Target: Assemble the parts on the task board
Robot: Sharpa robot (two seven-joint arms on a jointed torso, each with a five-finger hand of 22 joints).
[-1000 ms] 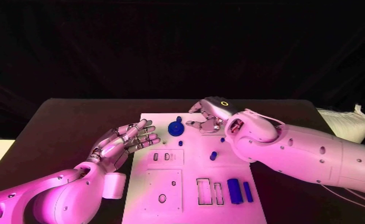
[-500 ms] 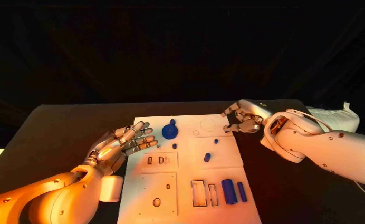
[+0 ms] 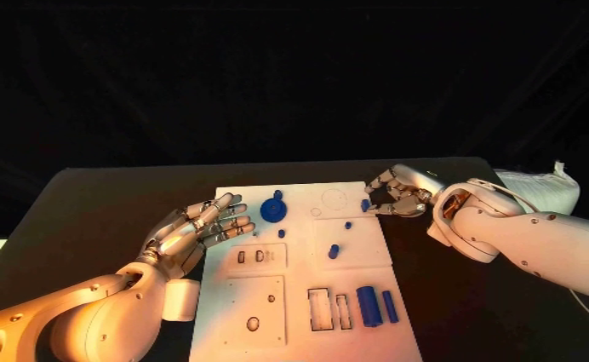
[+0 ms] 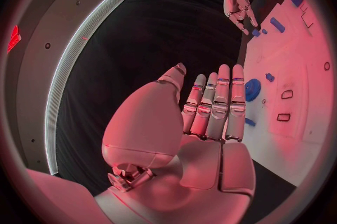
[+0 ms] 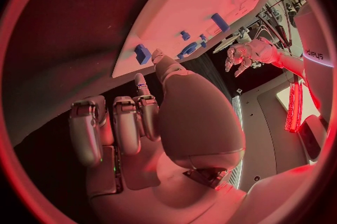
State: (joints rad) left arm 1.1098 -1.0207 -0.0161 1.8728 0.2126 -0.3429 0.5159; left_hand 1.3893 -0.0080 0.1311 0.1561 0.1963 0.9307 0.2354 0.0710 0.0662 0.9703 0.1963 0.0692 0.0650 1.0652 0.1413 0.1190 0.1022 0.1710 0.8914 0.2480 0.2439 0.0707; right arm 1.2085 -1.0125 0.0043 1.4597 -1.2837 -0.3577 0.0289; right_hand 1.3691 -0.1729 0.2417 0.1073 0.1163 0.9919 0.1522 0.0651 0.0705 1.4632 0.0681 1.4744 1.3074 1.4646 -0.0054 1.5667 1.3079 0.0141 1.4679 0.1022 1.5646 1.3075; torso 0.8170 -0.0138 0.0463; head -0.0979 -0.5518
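A: The white task board (image 3: 307, 294) sits mid-frame on the counter (image 3: 111, 200), small blue parts (image 3: 368, 306) scattered over it.

B: The right hand (image 3: 395, 192) reaches for a blue part (image 3: 364, 204) at the board's upper right edge; the left hand (image 3: 203, 226) rests, fingers (image 4: 224, 100) straight and empty.

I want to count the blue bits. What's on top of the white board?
On the task board: a round blue part, several small pegs and two blue bars. The right hand reaches for one more at its edge.

"sharpa" reads on the robot's body; no other legible text.
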